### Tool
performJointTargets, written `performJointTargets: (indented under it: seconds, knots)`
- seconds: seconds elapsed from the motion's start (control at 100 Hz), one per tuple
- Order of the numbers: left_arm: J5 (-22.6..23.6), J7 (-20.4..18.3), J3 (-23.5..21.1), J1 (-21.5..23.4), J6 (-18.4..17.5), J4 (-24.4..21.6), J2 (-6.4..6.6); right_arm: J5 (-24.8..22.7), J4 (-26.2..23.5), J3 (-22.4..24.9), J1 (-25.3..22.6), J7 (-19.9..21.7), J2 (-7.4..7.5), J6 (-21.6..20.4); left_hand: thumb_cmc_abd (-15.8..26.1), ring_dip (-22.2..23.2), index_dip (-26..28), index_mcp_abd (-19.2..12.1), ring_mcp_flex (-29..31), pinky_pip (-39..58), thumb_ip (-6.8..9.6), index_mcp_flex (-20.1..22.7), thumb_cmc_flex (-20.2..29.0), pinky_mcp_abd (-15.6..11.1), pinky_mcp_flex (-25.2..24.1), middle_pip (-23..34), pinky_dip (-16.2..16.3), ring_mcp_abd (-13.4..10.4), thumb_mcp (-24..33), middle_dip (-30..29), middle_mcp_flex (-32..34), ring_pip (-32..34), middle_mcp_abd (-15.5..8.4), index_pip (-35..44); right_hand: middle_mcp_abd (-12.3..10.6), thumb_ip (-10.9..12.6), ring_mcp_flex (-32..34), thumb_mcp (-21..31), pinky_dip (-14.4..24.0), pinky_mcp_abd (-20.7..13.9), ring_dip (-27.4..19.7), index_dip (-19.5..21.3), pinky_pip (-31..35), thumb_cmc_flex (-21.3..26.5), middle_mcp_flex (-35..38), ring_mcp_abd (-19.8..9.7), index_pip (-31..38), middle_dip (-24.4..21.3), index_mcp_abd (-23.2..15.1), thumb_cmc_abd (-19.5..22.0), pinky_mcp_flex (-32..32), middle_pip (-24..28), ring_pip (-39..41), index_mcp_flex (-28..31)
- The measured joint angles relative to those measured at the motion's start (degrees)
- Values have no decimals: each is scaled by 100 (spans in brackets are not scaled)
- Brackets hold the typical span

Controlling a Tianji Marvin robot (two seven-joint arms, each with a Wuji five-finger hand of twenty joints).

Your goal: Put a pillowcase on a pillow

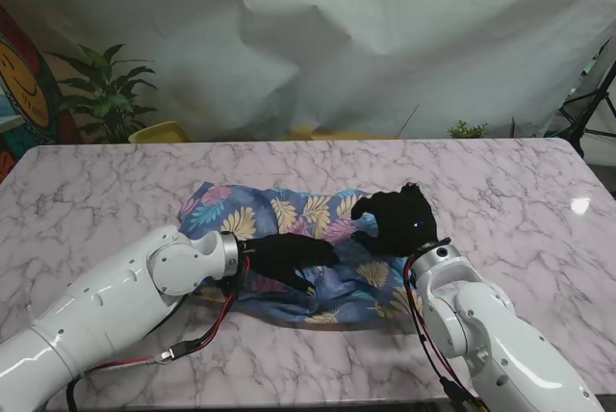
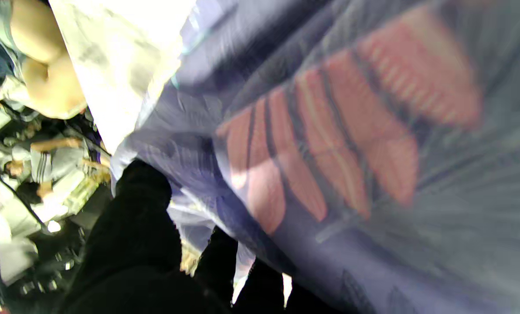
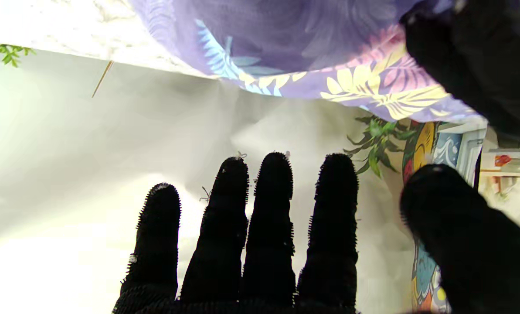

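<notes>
A blue pillowcase (image 1: 298,215) with a pink and yellow leaf print lies rumpled in the middle of the marble table (image 1: 115,191). No separate pillow shows. My left hand (image 1: 289,258), in a black glove, reaches in from the left onto the nearer part of the cloth. In the left wrist view the pillowcase (image 2: 329,152) fills most of the frame, and its pale hem runs between the thumb and fingers of the left hand (image 2: 133,244). My right hand (image 1: 397,219) hovers over the right end of the cloth. In its wrist view the right hand (image 3: 251,235) is spread and empty, apart from the pillowcase (image 3: 286,39).
A white backdrop sheet (image 1: 385,37) hangs behind the table. A potted plant (image 1: 106,94) and a yellow object (image 1: 159,131) sit beyond the far left edge, and a black tripod (image 1: 592,109) stands at the far right. Bare marble surrounds the cloth.
</notes>
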Motion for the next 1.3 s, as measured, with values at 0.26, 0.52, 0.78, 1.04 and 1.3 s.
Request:
performJointTargets:
  seconds: [0.26,0.52,0.78,1.04,1.3]
  knots:
    - [854,2734,-786,667,-932,344,-422,-606,-220,7,-322,260,56,153,-82,137,258,-606,424,560,1,716,308,260,192,982,278,181,76,84,382,191,-610,908,-19,36,-1,-294,-6,3,1,0,0,-151,0,4,-152,2,72,247,-1,-1,-2,-1]
    - [1292,2390,-1465,1204,-185,-637,-468,-460,-194,-73,-457,263,69,295,-62,140,-29,-471,208,782,1,417,101,235,-83,660,203,128,347,-255,276,211,-586,523,-1,37,-1,-371,-9,3,2,0,0,-151,-163,19,-291,11,238,247,-1,-66,-28,-98]
    - [1840,790,-2089,1320,1054,-1028,-89,-39,472,-622,-201,194,101,192,465,-265,-175,32,-251,-915,6,-337,22,269,-232,-549,-294,366,-371,-407,-140,-841,-119,-595,17,37,-51,-508,-11,3,4,1,0,-225,-526,111,-447,16,512,309,18,-69,-44,-521]
    - [1455,979,-1728,1036,1185,12,26,333,1558,-1121,519,-406,53,170,531,-491,-305,205,-373,-1454,9,-477,-181,87,-336,-625,-305,343,-372,-918,-149,-1037,24,-1334,-78,37,-173,-430,-12,-1,-32,5,-1,-225,-669,66,-423,24,508,250,21,-54,-47,-690]
    - [1350,1938,-1337,982,1080,456,-120,341,1897,-1141,678,-675,-8,288,577,-294,-97,285,-400,-1519,68,-490,-167,88,-367,-639,-153,368,-372,-919,-211,-1041,37,-1359,-150,37,-171,-293,-12,-8,-46,5,-53,-305,-666,38,-335,-7,491,188,28,2,-47,-690]
